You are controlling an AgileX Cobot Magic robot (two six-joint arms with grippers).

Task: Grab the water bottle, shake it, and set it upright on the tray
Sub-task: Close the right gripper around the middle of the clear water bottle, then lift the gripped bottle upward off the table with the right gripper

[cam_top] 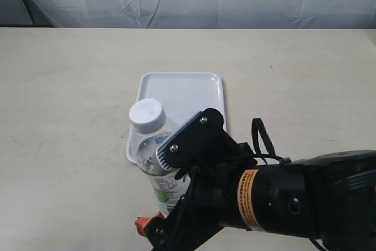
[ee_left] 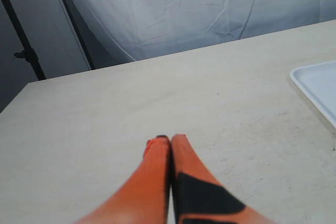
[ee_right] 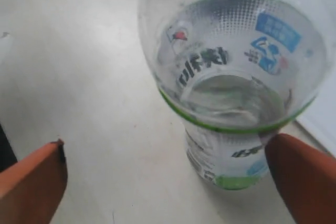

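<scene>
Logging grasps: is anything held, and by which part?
Nothing held. Right gripper open around the labelled lower half of the water bottle; left gripper shut, empty.

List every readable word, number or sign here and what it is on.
Label of the water bottle: dark characters, too blurred to read.
Blue patch on the same label: white print, too blurred.
Orange band on the right arm: black print, too small.
No other text is visible.

Water bottle [cam_top: 154,160] on my feed: clear, white cap on, green-white-blue label low down, some water inside. As far as I can tell it's standing upright on the table, just beside the flat white tray [cam_top: 188,89], not on it.
</scene>
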